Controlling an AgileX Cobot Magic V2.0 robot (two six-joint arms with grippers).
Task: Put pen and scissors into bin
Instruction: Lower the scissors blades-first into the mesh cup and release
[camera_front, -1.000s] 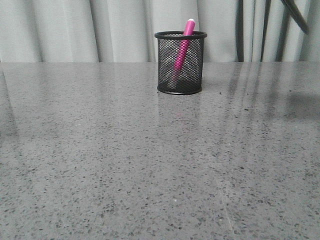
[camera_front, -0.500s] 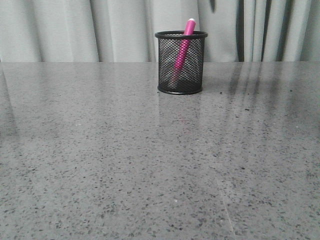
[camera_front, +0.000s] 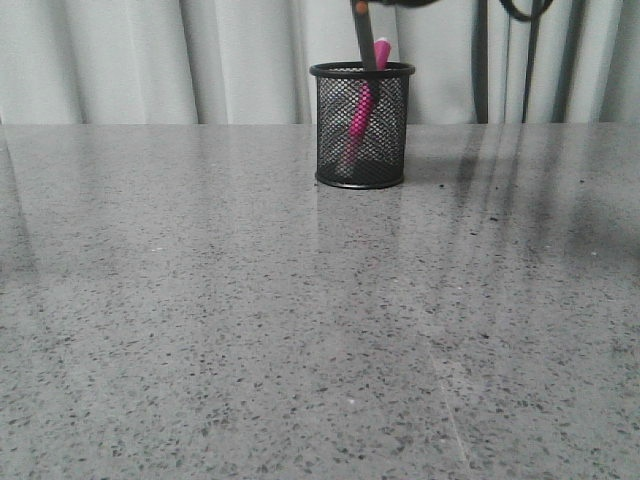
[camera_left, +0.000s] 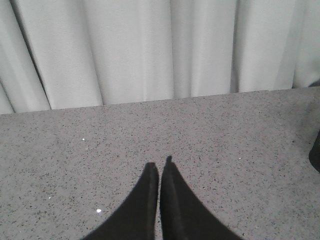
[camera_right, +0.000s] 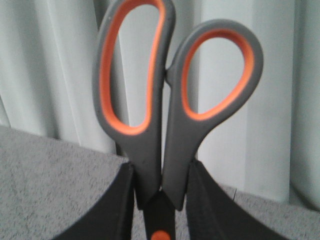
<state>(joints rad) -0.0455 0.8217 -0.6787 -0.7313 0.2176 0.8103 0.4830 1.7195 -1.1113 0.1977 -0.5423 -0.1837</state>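
You see very little of the right arm from the front: only dark shapes cut off by the upper edge, so the right claw (camera_right: 159, 200) is judged from its own wrist camera. There its two black fingers (camera_right: 117, 210) press against the scissors (camera_right: 150, 150) just below the handles, clamped tight, with the orange pivot dot peeking out between them and the blades hidden below the picture's edge. From the front, the dark blades (camera_front: 366, 40) hang point down over the bin (camera_front: 362, 125), their tips at its rim or just inside; you cannot tell exactly how deep they reach through the mesh.

Half a second ago nothing hung above the bin; the blades have come in since then, and they now cover part of the pen (camera_front: 360, 112). The pen leans inside the bin, its bright pink cap poking above the rim.

The left claw (camera_left: 160, 172) hovers over the bare grey table (camera_front: 200, 320), its fingers closed together and gripping nothing. White curtains (camera_front: 120, 60) hang behind the table.
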